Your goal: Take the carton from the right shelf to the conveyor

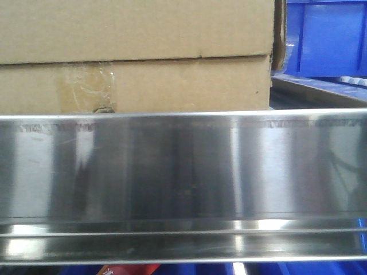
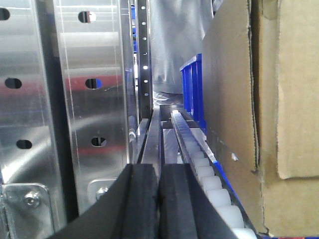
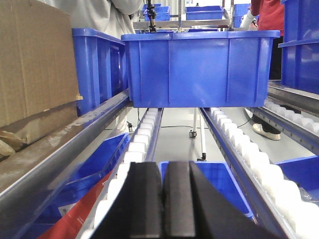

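Observation:
The carton (image 1: 137, 57), plain brown cardboard with crinkled tape on its lower flap, sits on the right shelf behind the shelf's stainless front band (image 1: 183, 172). In the left wrist view the carton (image 2: 234, 99) fills the right side, next to a rail of pale rollers (image 2: 209, 179). My left gripper (image 2: 159, 199) is shut with nothing in it, low and just left of the carton. In the right wrist view the carton (image 3: 30, 64) is at the far left. My right gripper (image 3: 163, 199) is shut and empty, over a roller rail (image 3: 137, 149) to the carton's right. The conveyor is out of view.
A perforated steel upright (image 2: 89, 99) stands close on the left arm's left. A blue bin (image 3: 199, 69) rests on the rollers ahead of the right gripper, with more bins beside it and one (image 3: 209, 179) on the level below. A blue bin (image 1: 327, 37) is right of the carton.

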You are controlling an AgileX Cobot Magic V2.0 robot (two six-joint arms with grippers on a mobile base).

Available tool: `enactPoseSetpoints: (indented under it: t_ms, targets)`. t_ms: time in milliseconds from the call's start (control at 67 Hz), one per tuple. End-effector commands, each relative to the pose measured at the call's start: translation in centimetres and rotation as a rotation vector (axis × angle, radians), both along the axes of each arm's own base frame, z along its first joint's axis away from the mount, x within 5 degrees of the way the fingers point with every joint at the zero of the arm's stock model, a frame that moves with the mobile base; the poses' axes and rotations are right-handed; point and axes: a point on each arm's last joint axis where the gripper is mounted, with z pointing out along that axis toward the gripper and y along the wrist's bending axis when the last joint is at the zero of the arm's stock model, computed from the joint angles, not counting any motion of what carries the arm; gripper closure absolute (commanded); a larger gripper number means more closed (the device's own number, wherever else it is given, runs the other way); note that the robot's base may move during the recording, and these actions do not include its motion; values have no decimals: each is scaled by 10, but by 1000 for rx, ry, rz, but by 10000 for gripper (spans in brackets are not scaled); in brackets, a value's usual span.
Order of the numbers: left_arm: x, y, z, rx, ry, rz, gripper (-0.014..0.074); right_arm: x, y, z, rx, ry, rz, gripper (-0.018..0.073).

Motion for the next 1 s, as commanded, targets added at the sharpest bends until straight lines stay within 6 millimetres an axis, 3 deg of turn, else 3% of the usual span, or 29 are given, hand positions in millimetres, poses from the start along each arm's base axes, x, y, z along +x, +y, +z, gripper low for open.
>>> enactPoseSetpoints:
  t_ms: [0, 313, 552, 656, 716, 820, 880, 984]
  targets:
    - [-1, 0, 3, 0, -31, 1, 594, 0, -1, 4, 2, -50, -9, 616]
    - [-3, -1, 14, -3, -148, -9, 594, -3, -2, 21, 19, -201, -21, 616]
    - [-26, -1, 89, -3, -187, 8, 550, -27, -2, 91, 18, -222, 1, 598]
    - [-34, 0, 123, -5, -137, 20, 435, -41, -3, 124, 17, -239, 9, 412]
    - [-36, 0, 141, -10, -98, 25, 346, -44, -3, 137, 16, -240, 11, 245]
    - [-33, 1, 162, -12, -74, 28, 237, -44, -3, 150, 16, -248, 11, 57]
    - [-30, 1, 171, -13, -71, 29, 179, -41, -3, 152, -17, -238, -3, -15]
    - [-25, 0, 186, -25, -30, -7, 130, -38, -4, 153, -49, -237, -14, 2]
